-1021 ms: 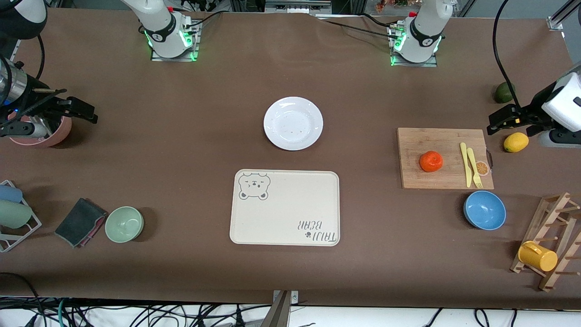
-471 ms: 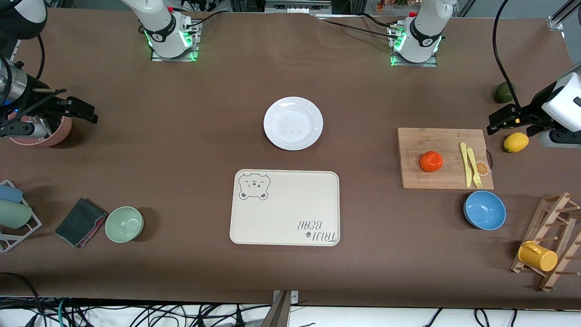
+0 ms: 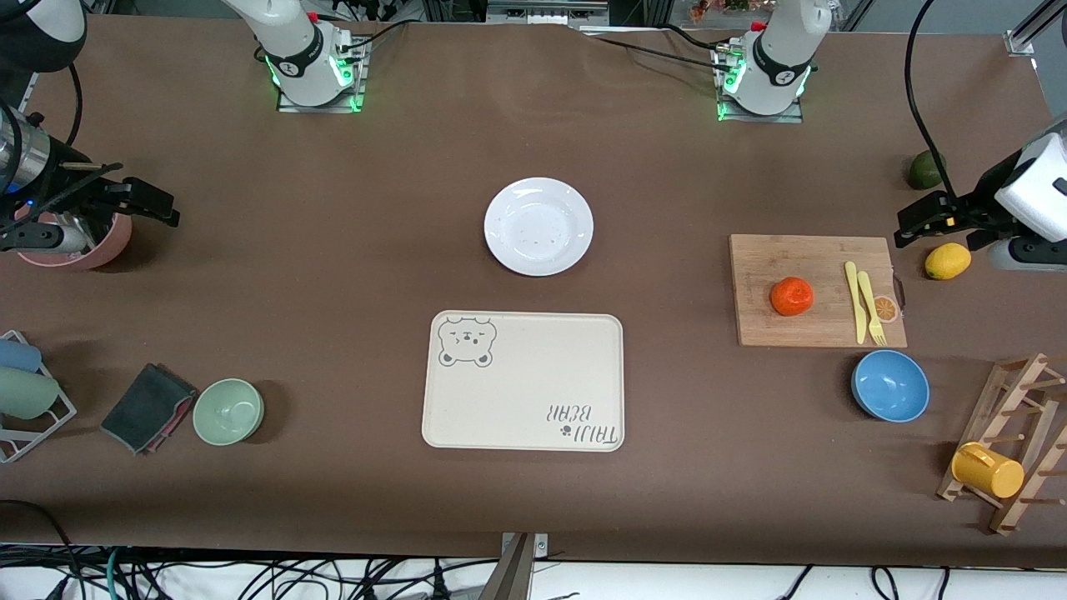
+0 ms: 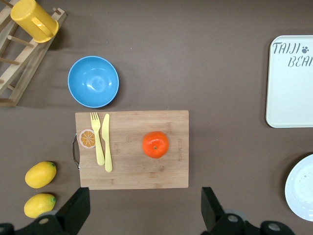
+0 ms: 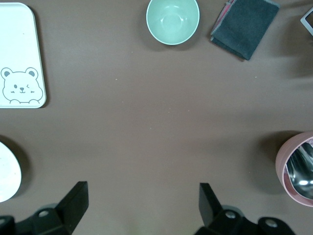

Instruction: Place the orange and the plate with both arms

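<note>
The orange (image 3: 791,296) is a small round mandarin on a wooden cutting board (image 3: 775,258) toward the left arm's end; it also shows in the left wrist view (image 4: 155,144). The white plate (image 3: 538,226) lies on the table's middle, farther from the front camera than the cream tray (image 3: 523,382); its edge shows in the left wrist view (image 4: 301,188) and in the right wrist view (image 5: 7,172). My left gripper (image 3: 921,218) is open and empty, up over the table beside the board (image 4: 145,213). My right gripper (image 3: 142,203) is open and empty, up near a pink cup (image 5: 143,208).
Yellow knife and fork (image 3: 864,300) lie on the board. A blue bowl (image 3: 889,385), lemons (image 3: 947,261), a dark green fruit (image 3: 924,169) and a wooden rack with a yellow mug (image 3: 988,470) stand at the left arm's end. A green bowl (image 3: 227,411), grey cloth (image 3: 146,407) and pink cup (image 3: 79,237) are at the right arm's end.
</note>
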`<state>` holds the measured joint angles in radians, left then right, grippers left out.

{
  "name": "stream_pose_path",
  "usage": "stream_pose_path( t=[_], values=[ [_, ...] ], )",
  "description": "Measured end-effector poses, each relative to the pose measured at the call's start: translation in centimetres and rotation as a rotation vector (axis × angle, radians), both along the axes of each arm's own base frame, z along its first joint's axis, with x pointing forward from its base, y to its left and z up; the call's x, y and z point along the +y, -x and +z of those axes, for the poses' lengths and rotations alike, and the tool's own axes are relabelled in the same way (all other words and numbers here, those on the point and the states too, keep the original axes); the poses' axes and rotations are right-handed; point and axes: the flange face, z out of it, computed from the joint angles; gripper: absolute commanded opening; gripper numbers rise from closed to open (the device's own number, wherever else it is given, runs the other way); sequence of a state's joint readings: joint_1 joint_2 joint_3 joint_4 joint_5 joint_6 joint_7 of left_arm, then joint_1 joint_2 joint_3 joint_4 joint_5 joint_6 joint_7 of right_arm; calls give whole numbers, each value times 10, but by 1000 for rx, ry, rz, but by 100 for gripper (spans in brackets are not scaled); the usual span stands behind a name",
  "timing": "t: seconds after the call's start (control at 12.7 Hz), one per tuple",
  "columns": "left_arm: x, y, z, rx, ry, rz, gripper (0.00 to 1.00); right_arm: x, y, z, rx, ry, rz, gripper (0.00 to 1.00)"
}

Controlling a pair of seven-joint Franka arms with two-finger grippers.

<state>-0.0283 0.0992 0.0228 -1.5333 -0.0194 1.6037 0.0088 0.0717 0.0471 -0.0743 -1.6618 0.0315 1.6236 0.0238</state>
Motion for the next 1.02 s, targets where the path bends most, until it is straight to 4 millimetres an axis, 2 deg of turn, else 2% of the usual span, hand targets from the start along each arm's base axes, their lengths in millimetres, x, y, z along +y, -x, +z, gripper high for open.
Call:
stream_pose_path(
  t=[0.39,0.55,0.63,1.02],
  values=[
    [-12,0,0,-1,36,-14,100,0,0,0,1,0,0,100],
    [-19,-3,-9,14,45,-23,100,0,0,0,1,0,0,100],
    [-19,-8,-23,41,43,-23,100,0,0,0,1,0,0,100],
    [-9,-44,-150,237,29,-3,100,0,0,-1,2,0,0,100]
  ],
)
